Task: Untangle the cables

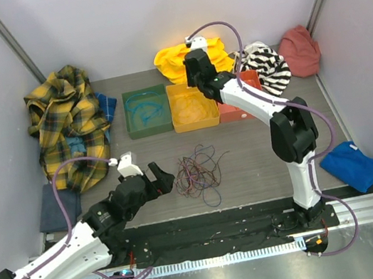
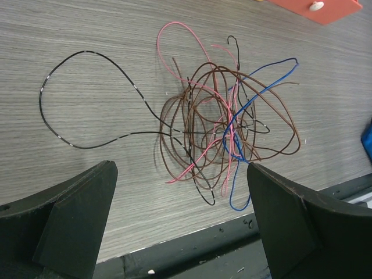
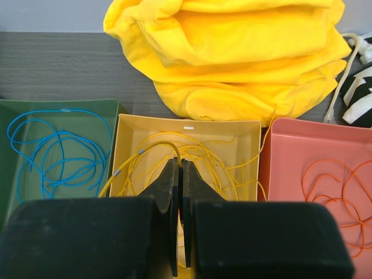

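open tabletop (image 1: 249,164) around cables (image 1: 198,170), trays (image 1: 151,133) behind, plaid shirt (image 1: 68,124) apparently well left

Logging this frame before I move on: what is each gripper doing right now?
Left gripper: open, empty, aimed at the cables.
Right gripper: shut over the yellow tray; a yellow wire meets its tips, grip cannot be told.
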Action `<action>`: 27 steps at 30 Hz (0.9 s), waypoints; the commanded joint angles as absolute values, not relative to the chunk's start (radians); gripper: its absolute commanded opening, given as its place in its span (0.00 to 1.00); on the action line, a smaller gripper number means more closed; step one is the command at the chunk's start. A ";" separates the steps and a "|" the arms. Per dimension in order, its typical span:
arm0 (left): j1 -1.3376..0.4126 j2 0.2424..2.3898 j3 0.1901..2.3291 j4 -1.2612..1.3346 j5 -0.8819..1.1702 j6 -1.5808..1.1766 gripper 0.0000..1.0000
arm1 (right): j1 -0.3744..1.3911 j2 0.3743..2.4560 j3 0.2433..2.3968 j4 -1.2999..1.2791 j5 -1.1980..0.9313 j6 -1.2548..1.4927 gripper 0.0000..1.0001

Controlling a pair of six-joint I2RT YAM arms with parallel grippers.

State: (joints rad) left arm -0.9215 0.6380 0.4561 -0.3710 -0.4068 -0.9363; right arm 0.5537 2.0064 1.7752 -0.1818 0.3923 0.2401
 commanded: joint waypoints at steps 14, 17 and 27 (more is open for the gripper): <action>-0.920 0.663 0.453 -0.321 -0.393 -0.954 1.00 | 0.546 2.062 1.833 -0.209 0.406 0.279 0.70; -0.919 0.655 0.451 -0.321 -0.397 -0.954 1.00 | 0.554 1.993 1.829 -0.203 0.425 0.290 0.72; -0.920 0.637 0.483 -0.340 -0.440 -0.927 1.00 | 0.584 1.514 1.351 -0.036 0.374 0.396 0.73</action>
State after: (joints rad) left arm -0.9215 0.6422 0.4519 -0.3561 -0.3939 -0.9390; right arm 0.5648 1.7794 1.5673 -0.1761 0.3958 0.3401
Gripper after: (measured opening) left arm 0.996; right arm 0.729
